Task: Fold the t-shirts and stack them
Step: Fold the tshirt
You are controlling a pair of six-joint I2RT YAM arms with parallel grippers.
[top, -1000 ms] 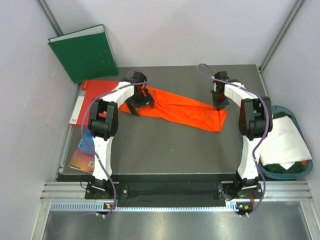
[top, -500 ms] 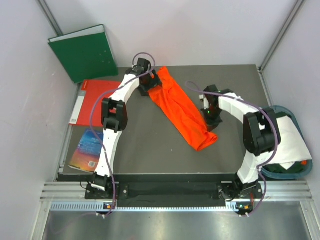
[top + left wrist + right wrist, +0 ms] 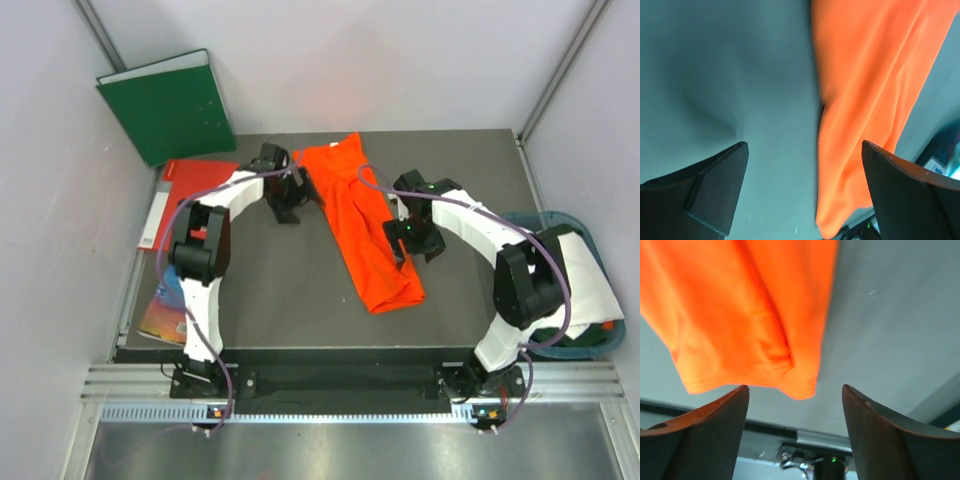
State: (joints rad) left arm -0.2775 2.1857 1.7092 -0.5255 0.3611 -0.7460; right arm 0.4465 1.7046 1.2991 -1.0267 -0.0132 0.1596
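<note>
The orange t-shirt (image 3: 365, 225) lies on the dark table as a long narrow folded strip, running from the far edge toward the front. The left gripper (image 3: 298, 198) is open just left of the strip's far half, and in the left wrist view the orange t-shirt (image 3: 875, 100) sits apart from my fingers (image 3: 715, 185). The right gripper (image 3: 412, 246) hovers open beside the strip's near half with nothing in it. In the right wrist view the orange t-shirt's hem end (image 3: 740, 330) shows ahead of the jaws. The white t-shirt (image 3: 572, 272) lies folded in a basket on the right.
A green binder (image 3: 165, 105) leans against the back left wall. A red folder (image 3: 190, 185) and a colourful magazine (image 3: 165, 305) lie along the table's left edge. The teal basket (image 3: 560, 345) stands off the right edge. Walls close in the table on three sides.
The orange t-shirt has swung from lying across the table to lying lengthwise. The right gripper has opened and let go of it. The left gripper has drawn off to the strip's left side.
</note>
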